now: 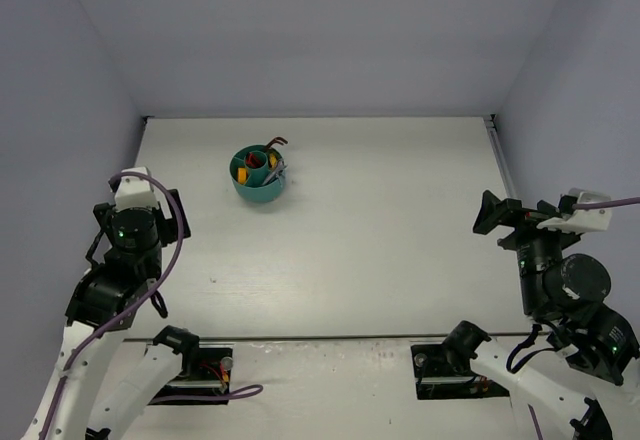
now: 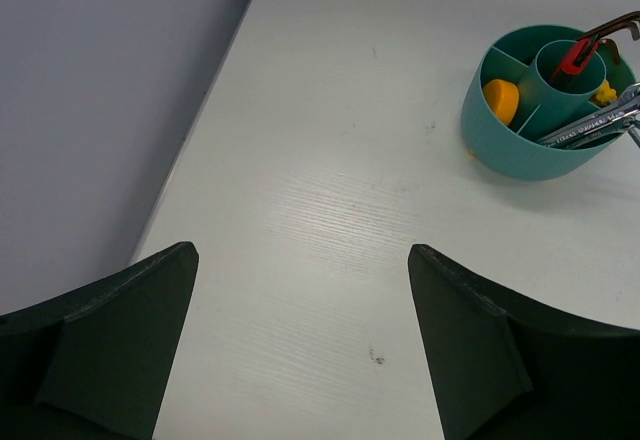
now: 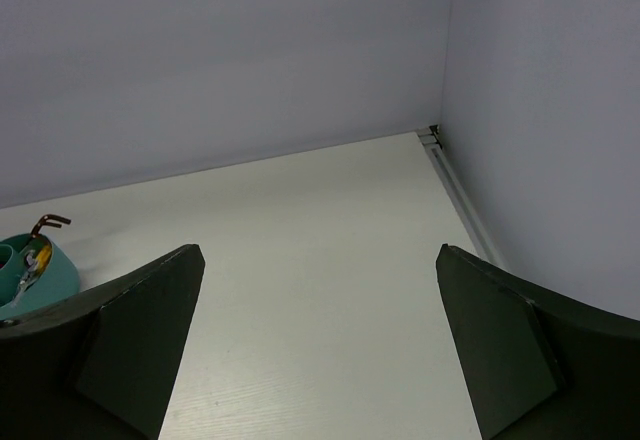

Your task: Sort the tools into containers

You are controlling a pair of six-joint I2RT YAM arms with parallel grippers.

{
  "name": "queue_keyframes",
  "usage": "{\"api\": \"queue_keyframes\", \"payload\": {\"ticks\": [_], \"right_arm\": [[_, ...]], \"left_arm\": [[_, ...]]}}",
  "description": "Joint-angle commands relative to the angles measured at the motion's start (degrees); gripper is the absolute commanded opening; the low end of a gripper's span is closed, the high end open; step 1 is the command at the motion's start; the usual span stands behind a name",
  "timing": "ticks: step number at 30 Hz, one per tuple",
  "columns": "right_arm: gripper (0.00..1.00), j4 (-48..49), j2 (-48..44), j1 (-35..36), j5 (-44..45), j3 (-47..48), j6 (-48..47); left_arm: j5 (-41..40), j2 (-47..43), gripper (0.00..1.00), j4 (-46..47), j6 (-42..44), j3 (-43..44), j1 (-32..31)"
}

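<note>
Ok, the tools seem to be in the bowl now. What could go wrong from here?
1. The wrenches lean out over the rim of the bowl, so a bump might catch them and tip them out.
2. The red-handled tool stands tall in the central ring and sticks out too. It could probably be knocked the same way.

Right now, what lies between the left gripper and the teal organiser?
Nothing: the left wrist view shows only bare table between the left gripper and the teal organiser.
</note>
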Motion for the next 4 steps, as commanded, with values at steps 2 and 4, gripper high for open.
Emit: {"api": "queue_keyframes", "payload": {"ticks": [2,4], "right_arm": [[1.00,3.27,2.88,0.13,-1.15,0.39,0.48],[1.00,3.32,3.18,0.13,-1.35,0.54,0.53]], "left_arm": [[-1.02,-0.24,0.83,-0.02,-1.71,1.24,0.22],[-0.77,-0.24,0.83,-0.02,-2.05,1.14,0.22]]}}
